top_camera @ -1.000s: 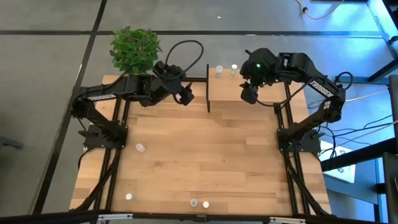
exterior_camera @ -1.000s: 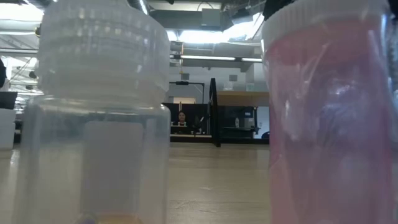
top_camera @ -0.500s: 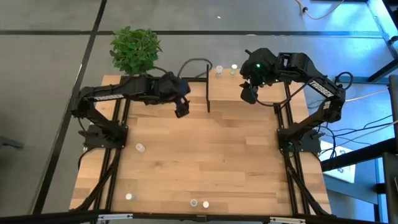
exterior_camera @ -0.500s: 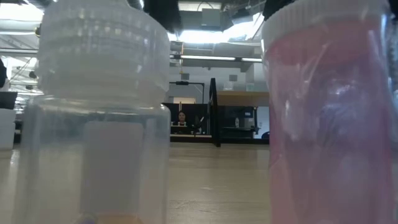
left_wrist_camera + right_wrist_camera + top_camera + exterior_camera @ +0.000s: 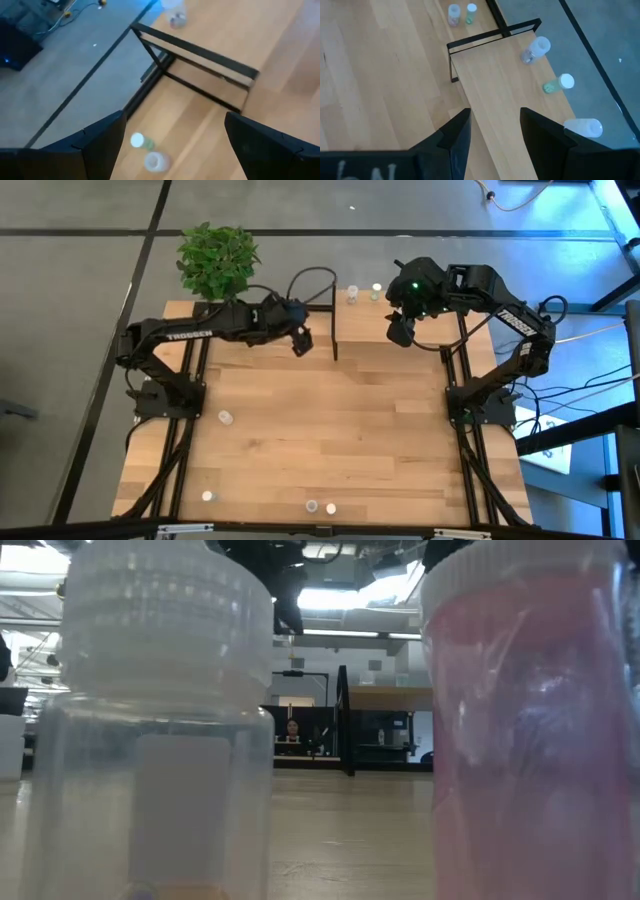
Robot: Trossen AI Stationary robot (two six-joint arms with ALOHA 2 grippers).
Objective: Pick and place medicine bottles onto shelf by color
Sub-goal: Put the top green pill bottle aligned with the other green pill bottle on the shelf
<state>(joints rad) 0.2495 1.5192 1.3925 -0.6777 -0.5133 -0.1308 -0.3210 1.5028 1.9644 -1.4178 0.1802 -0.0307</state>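
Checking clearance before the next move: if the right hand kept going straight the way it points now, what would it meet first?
Probably the top of the shelf. The right hand hangs open right above it, with bare wood between its fingers. The bottles stand off to one side, though depth is hard to judge.

Leafy green potted plant (image 5: 216, 259) at table's far left corner. Grey floor (image 5: 80, 280) around wooden tabletop (image 5: 330, 440). Person (image 5: 292, 728) seated in room beyond.
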